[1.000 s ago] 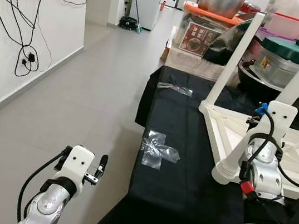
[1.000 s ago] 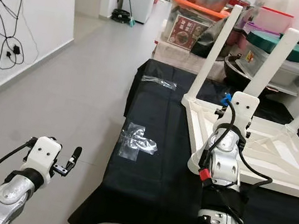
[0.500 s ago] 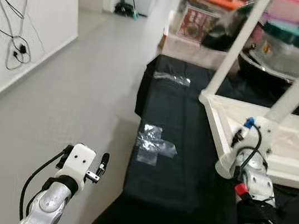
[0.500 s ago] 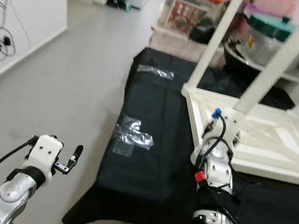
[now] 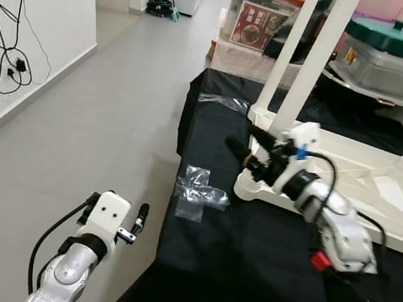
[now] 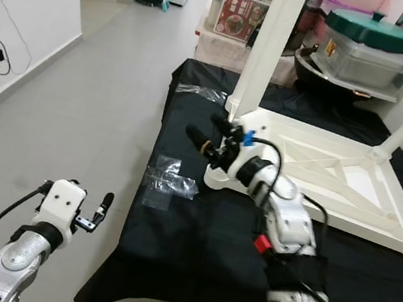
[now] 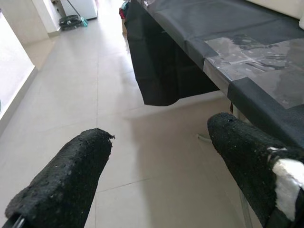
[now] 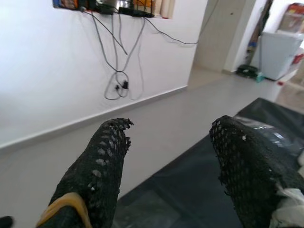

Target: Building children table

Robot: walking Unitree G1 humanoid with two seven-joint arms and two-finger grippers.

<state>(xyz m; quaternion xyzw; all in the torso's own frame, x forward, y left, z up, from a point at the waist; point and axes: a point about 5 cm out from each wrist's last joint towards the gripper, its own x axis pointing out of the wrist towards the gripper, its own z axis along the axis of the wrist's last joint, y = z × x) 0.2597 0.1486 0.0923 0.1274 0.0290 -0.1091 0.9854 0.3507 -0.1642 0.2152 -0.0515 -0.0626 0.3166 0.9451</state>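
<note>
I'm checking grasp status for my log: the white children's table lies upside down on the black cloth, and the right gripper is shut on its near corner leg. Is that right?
Not quite. The white table does lie upside down on the black cloth, but the right gripper is open beside the near corner, holding nothing. The right wrist view shows its fingers spread apart with nothing between them.
</note>
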